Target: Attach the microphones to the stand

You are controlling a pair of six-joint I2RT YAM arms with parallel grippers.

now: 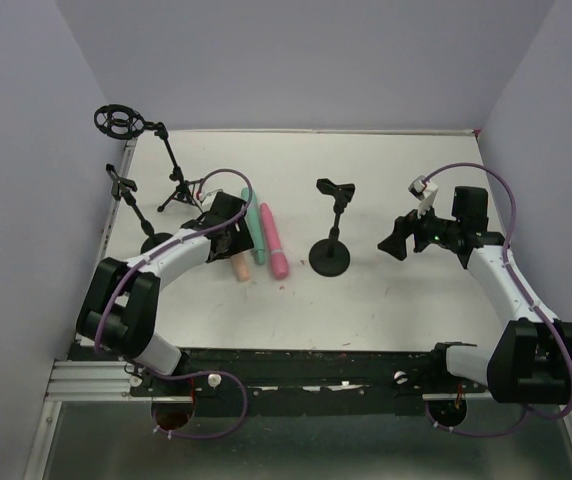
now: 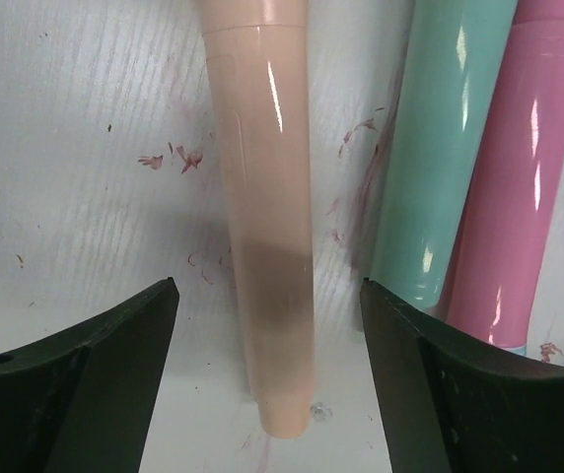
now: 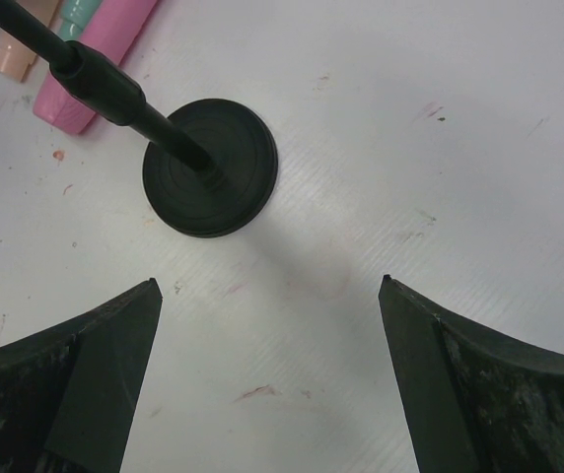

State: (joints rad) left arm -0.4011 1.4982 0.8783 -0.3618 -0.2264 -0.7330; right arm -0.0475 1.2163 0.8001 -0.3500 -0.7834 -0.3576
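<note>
Three microphones, flat on the table (image 1: 406, 300), side by side left of centre: peach microphone (image 2: 267, 246), teal microphone (image 2: 440, 148), pink microphone (image 2: 519, 197). Teal and pink close together, peach just beside. Three stands: round-base stand (image 1: 329, 256) at centre, tripod stand (image 1: 176, 190) and thin stand (image 1: 126, 190) at back left by the wall. Two claws. Left gripper (image 2: 267, 291) low over peach microphone, jaws apart, one each side, gap on both sides, not clamped. Right gripper (image 3: 267, 286) jaws wide apart, holding nothing, over bare table right of round-base stand. Open room toward near edge and toward right wall.
</note>
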